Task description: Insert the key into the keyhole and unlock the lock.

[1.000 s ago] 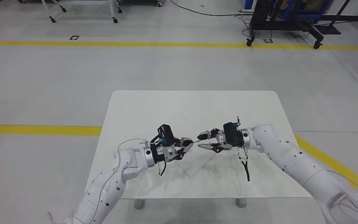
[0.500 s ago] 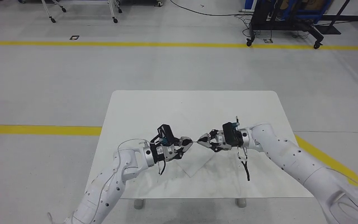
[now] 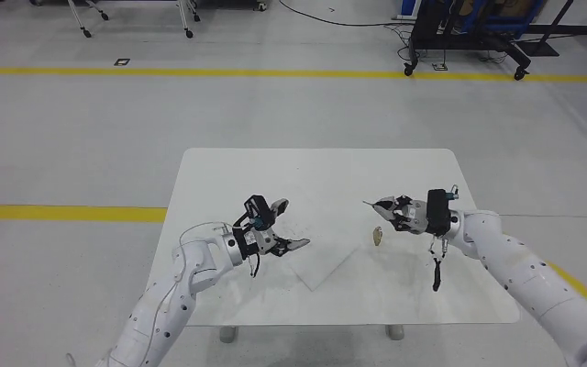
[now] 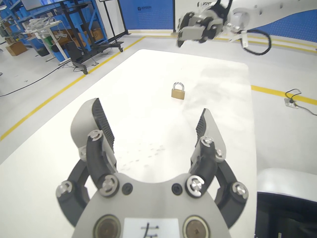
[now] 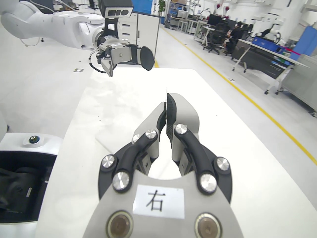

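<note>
Brass padlock (image 3: 377, 236) sits on the white tabletop (image 3: 321, 174) between my two arms, nearer the right one. My right end effector (image 3: 379, 204) is pinched together on the thin key (image 3: 369, 203), clear of the padlock; my left end effector (image 4: 151, 107) is spread wide, holding nothing, facing the padlock

White-shelled arms (image 3: 197, 266), black cables (image 3: 437, 271); left gripper (image 4: 150, 105), right gripper (image 5: 166, 99): grey plates, black ribbed pads (image 4: 104, 117), silver screws (image 4: 194, 185), white labels (image 5: 158, 200).
</note>
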Available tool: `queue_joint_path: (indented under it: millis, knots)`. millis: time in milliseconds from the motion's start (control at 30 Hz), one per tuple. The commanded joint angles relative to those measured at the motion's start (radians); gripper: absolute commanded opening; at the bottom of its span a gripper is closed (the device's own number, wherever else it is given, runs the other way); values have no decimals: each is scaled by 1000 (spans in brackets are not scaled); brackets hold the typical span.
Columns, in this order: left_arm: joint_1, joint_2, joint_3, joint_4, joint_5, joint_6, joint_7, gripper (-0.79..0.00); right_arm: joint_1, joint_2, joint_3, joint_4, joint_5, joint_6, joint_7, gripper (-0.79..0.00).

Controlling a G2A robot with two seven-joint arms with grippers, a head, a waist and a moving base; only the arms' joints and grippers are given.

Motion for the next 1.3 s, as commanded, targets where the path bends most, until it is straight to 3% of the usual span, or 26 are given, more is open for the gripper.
queue_joint_path:
  millis: [0,233,333,467,567,700,833,1000,1133,1267]
  knots:
    - [0,0,0,0,-3,-7,2,0,-14,8,14,-7,3,2,-1,-785]
    - [-5,-1,20,7,10,-15,-30,0,-14,8,14,-7,3,2,-1,-785]
    - [-68,-15,92,35,26,-48,-99,0,-14,8,14,-7,3,2,-1,-785]
    - [-200,-56,223,119,8,-78,-164,0,-14,8,14,-7,3,2,-1,-785]
    - [-314,-98,324,228,-23,-93,-207,-49,-14,8,14,-7,3,2,-1,-785]
    - [-447,-173,458,401,-103,-122,-239,0,-14,8,14,-7,3,2,-1,-785]
    - [-544,-252,557,565,-175,-149,-219,-89,-15,8,15,-7,5,7,4,-785]
    - [-609,-341,637,737,-212,-150,-154,-191,-55,12,59,34,89,12,9,-785]
    - [-635,-405,682,845,-225,-150,-103,-382,-89,11,81,84,186,-7,7,-785]
    - [-652,-459,708,937,-230,-143,-51,-428,-131,11,110,152,299,-13,13,-785]
